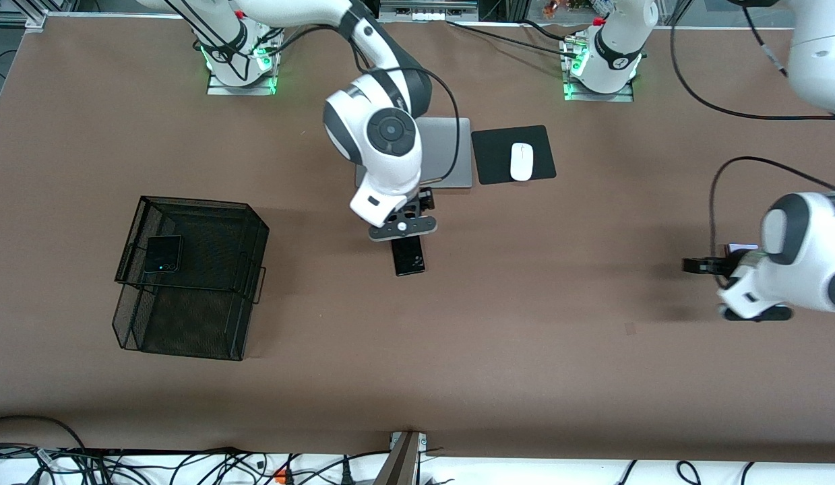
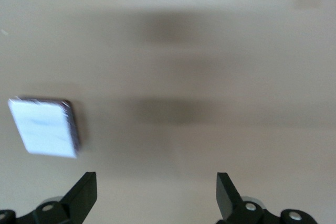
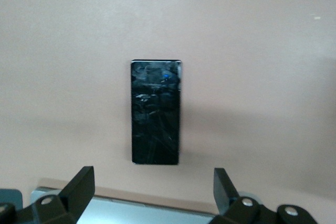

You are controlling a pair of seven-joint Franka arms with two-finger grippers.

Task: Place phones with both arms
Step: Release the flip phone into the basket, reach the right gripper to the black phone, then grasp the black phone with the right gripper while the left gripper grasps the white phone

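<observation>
The long slim black phone (image 1: 408,255) lies flat mid-table, nearer the front camera than the laptop. It also shows in the right wrist view (image 3: 156,112). My right gripper (image 1: 402,229) hangs open over the table between the laptop and this phone (image 3: 154,178). The small squarish black phone with a green dot (image 1: 163,254) lies in the mesh basket. The pale lilac-white phone (image 1: 740,248) lies at the left arm's end, partly hidden by that arm, and shows in the left wrist view (image 2: 44,128). My left gripper (image 1: 701,265) is open and empty over bare table beside it (image 2: 156,183).
A black wire-mesh basket (image 1: 181,330) stands toward the right arm's end. The grey laptop (image 1: 451,151) lies under the right arm, its edge in the right wrist view (image 3: 131,211). A white mouse (image 1: 521,162) rests on a black pad (image 1: 495,162) beside the laptop.
</observation>
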